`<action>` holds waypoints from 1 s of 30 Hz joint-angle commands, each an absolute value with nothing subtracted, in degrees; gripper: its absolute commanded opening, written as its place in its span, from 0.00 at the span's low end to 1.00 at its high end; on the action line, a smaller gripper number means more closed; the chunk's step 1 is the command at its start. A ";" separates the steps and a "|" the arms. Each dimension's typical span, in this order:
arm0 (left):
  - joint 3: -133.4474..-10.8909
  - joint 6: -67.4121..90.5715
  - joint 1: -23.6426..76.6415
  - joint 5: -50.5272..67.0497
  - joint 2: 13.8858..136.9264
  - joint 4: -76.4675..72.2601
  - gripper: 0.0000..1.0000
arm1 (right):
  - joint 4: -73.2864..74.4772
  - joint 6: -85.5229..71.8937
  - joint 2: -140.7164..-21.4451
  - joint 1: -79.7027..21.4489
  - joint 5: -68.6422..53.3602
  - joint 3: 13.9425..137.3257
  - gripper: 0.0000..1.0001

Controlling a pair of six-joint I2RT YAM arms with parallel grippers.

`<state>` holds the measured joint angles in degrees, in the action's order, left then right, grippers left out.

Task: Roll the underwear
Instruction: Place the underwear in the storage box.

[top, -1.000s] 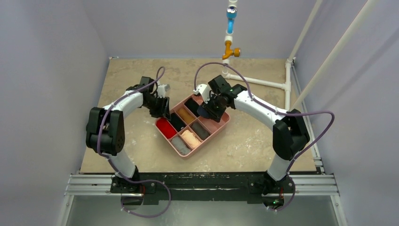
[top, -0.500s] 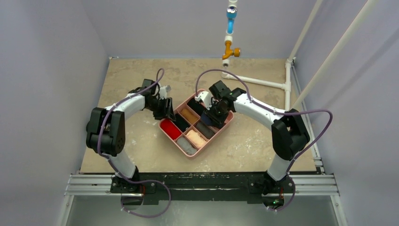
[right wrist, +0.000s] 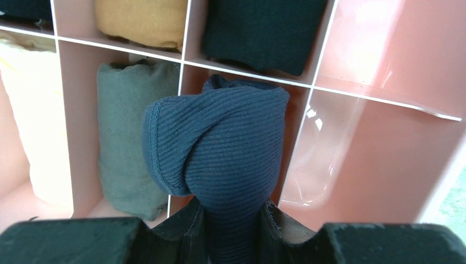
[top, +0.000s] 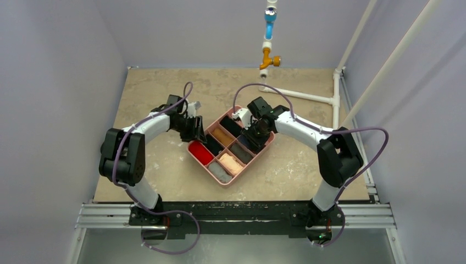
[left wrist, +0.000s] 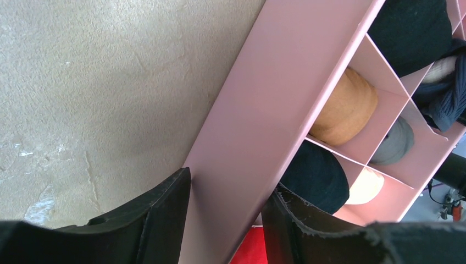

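Navy-blue ribbed fabric underwear (right wrist: 220, 148), bunched up, is being held in the closed jaws of the right gripper (right wrist: 228, 217) over the pink plastic divided tray (left wrist: 264, 99). The tray's outer wall is being straddled by the left gripper (left wrist: 225, 214); whether it is being clamped cannot be told.

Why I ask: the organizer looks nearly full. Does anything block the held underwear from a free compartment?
Nothing visible does. The right gripper holds the navy underwear just above the pink organizer, and the compartment beneath it shows bare floor. The grey-green roll lies in the neighbouring compartment, across a divider.
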<state>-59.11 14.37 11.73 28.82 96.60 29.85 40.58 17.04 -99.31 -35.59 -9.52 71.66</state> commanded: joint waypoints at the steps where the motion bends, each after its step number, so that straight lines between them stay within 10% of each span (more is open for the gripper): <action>1: -58.36 14.57 12.30 29.82 94.31 28.92 0.48 | 38.77 15.10 -97.78 -34.59 -7.53 71.66 0.00; 27: -58.38 15.38 14.32 33.42 95.01 26.97 0.47 | 39.13 18.13 -106.13 -37.33 0.57 73.19 0.00; 30: -58.52 15.25 14.33 33.33 94.80 27.07 0.47 | 39.78 18.03 -105.32 -37.20 -2.28 74.17 0.11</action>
<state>-58.46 14.46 13.87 31.57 96.38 28.08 40.05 17.43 -105.51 -37.12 0.12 72.69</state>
